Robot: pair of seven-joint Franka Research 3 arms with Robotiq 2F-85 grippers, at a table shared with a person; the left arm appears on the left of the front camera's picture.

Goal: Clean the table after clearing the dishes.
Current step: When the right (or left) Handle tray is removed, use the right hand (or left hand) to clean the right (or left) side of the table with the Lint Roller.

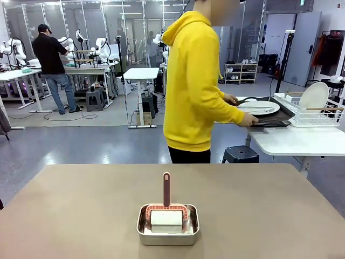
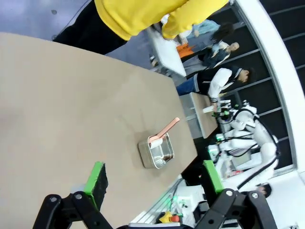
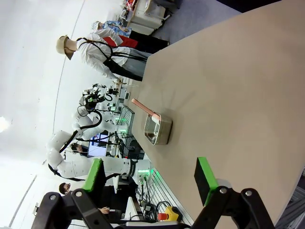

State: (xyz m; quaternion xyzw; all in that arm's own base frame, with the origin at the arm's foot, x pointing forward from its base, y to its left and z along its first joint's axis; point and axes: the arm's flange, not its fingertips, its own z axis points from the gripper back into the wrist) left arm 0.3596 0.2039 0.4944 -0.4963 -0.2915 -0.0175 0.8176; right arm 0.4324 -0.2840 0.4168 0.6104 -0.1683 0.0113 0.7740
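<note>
- The person [image 1: 194, 81] is setting the dishes [image 1: 260, 107] on the white side table [image 1: 291, 141], so clearing is looking nearly done.
- The tabletop [image 1: 70, 205] is carrying a steel pan [image 1: 167, 234] with a pink-handled cleaning tool [image 1: 166, 190]; the wiping is not yet begun.
- Both sets of jaws are hanging released, grasping nothing.

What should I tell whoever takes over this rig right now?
Left gripper open, empty, over the table. Right gripper open, empty. The person's hand holds a dark tray with a white plate at the white side table. Done: dishes off the table. A steel pan holding a pink-handled cleaning tool stands near the robot's edge. Left: clean the table.
</note>
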